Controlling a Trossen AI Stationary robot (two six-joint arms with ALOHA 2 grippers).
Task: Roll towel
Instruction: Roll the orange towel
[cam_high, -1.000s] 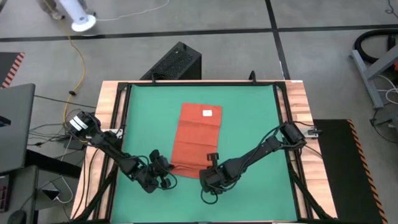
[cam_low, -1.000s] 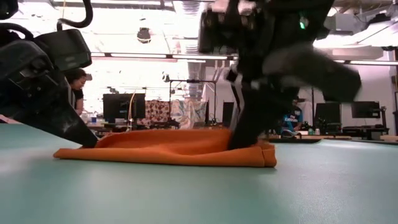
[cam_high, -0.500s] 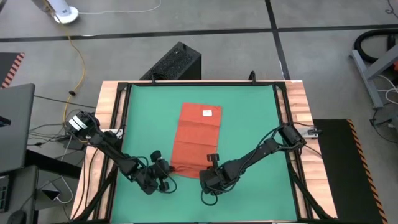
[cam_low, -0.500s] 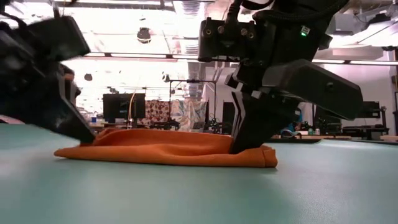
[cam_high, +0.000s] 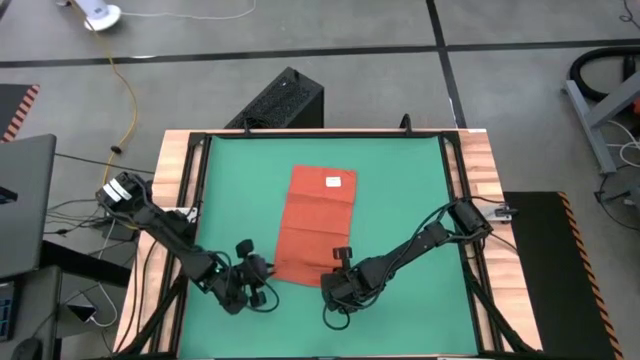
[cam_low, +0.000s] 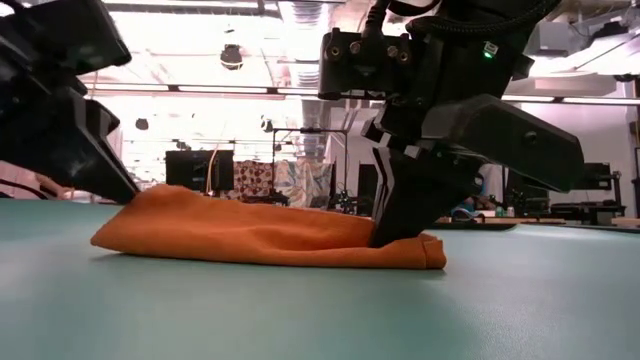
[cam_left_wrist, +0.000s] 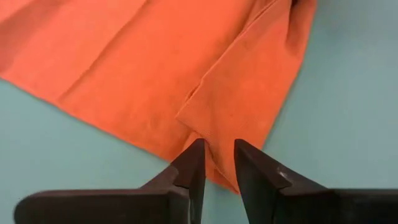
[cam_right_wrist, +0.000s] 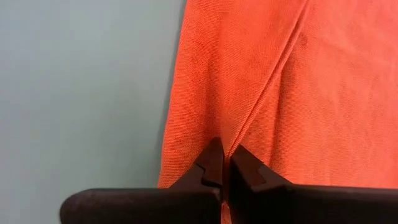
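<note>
Green matting covers the bench (cam_high: 400, 180); the soft, creased towel (cam_high: 315, 225) has its near edge hidden by the clenched right claw (cam_high: 338, 272) pinching it, while the left claw (cam_high: 268, 270) is released.

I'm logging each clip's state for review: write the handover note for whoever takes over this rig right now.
Left gripper: open, at the towel's near left corner, holding nothing.
Right gripper: shut on the towel's near right edge, pinning it to the green mat.
Towel: mid-mat, white tag at the far end, near edge folded over once.
Done: first fold started.
Left: regrip the left corner and roll toward the tag.
</note>
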